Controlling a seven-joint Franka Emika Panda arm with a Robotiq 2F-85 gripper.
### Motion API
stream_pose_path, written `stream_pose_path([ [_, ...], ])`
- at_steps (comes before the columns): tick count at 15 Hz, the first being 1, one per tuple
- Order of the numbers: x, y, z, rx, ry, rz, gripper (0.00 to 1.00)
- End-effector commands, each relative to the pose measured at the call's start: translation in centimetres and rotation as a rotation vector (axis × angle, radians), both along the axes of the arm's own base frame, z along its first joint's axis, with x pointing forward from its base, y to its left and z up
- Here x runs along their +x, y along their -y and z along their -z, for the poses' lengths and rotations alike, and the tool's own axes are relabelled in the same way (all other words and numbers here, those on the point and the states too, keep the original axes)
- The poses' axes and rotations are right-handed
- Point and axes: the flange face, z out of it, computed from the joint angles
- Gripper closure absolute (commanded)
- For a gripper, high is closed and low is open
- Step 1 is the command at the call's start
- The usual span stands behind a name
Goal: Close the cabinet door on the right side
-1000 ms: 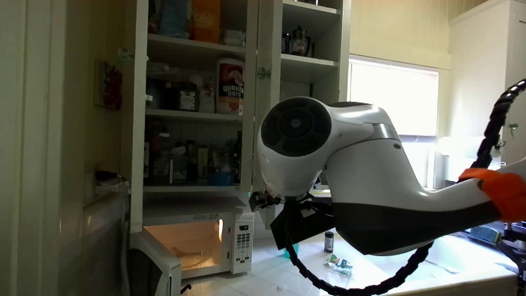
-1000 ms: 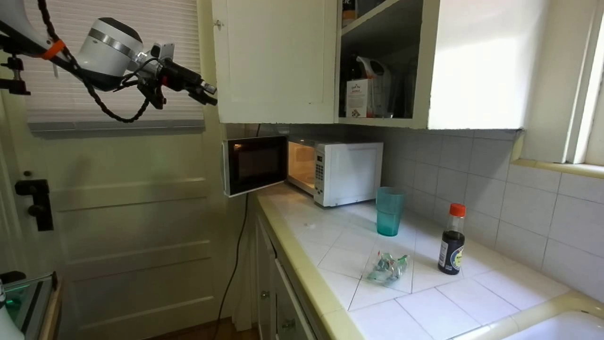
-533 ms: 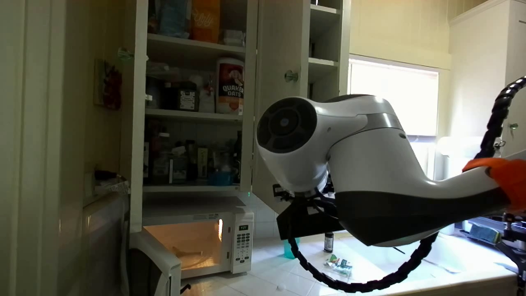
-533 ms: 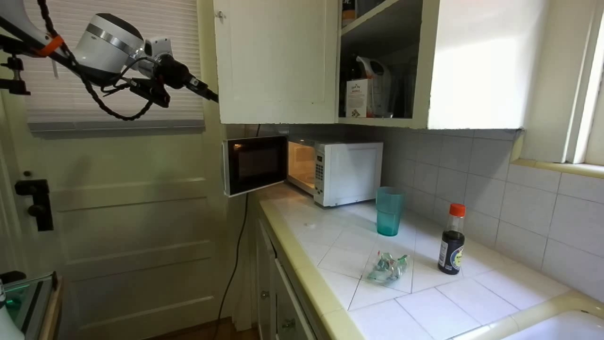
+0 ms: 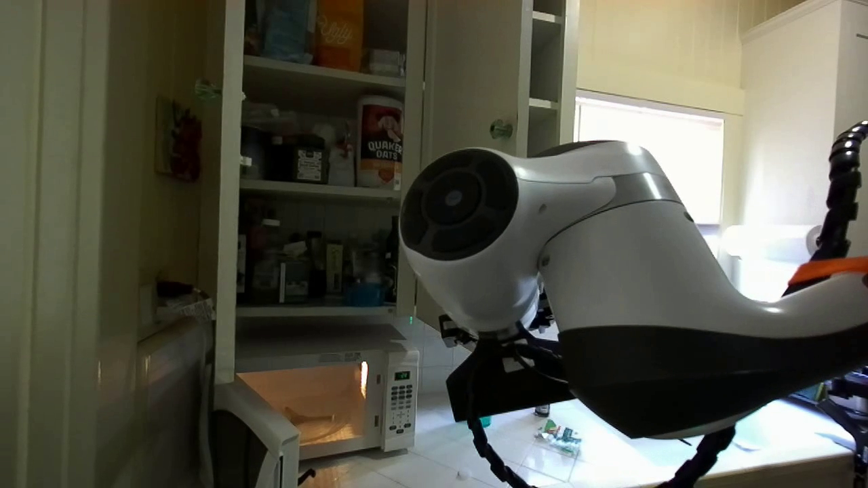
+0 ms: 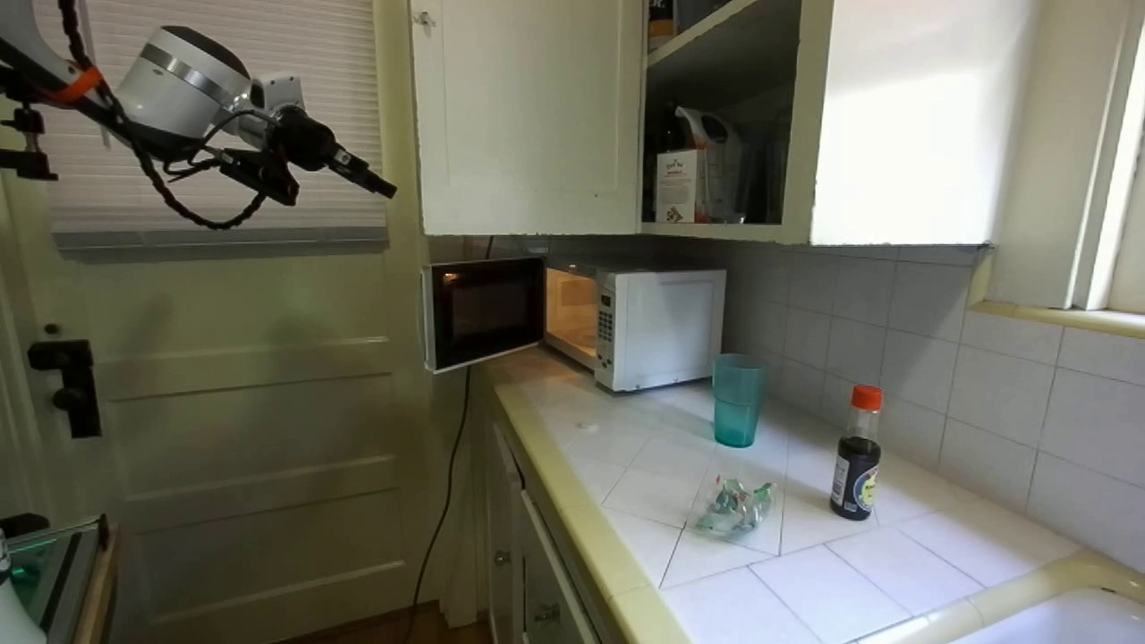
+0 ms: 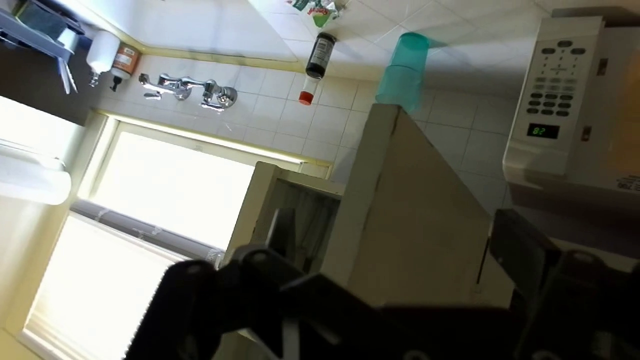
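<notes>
The cream cabinet door (image 5: 468, 68) stands partly open over the right shelves. A strip of shelf shows beyond its free edge, and it carries a small glass knob (image 5: 501, 129). Its flat face also shows in an exterior view (image 6: 528, 116) above the microwave. In the wrist view the door (image 7: 425, 215) appears between my fingers, further off. My gripper (image 7: 400, 237) is open and empty, with its fingers wide apart. In an exterior view my gripper (image 6: 386, 186) is just left of the door's free edge, apart from it. The arm hides the door's lower part in an exterior view.
Left shelves (image 5: 322, 190) stand open with food on them, their door (image 5: 230, 203) swung wide. Below is a microwave (image 6: 662, 331) with its door (image 6: 483, 313) open. A teal cup (image 6: 738, 402), a red-capped bottle (image 6: 856, 465) and a plastic wrapper (image 6: 735, 508) are on the counter.
The door has swung further toward the shelves, covering more of them. My gripper moved with it, then in the last half second drew back, leaving a gap at the door's edge.
</notes>
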Motion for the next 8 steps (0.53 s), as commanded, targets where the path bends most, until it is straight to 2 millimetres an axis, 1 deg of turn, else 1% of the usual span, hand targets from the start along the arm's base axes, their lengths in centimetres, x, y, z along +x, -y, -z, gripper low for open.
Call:
stream_pose_path([
  [1, -0.4, -1.0, 0.0, 0.015, -0.009, -0.003, 0.0],
  [4, 1.5, -0.3, -0.6, 0.008, -0.04, -0.04, 0.0],
  [8, 5.9, 0.2, -1.7, -0.027, -0.166, -0.138, 0.0],
])
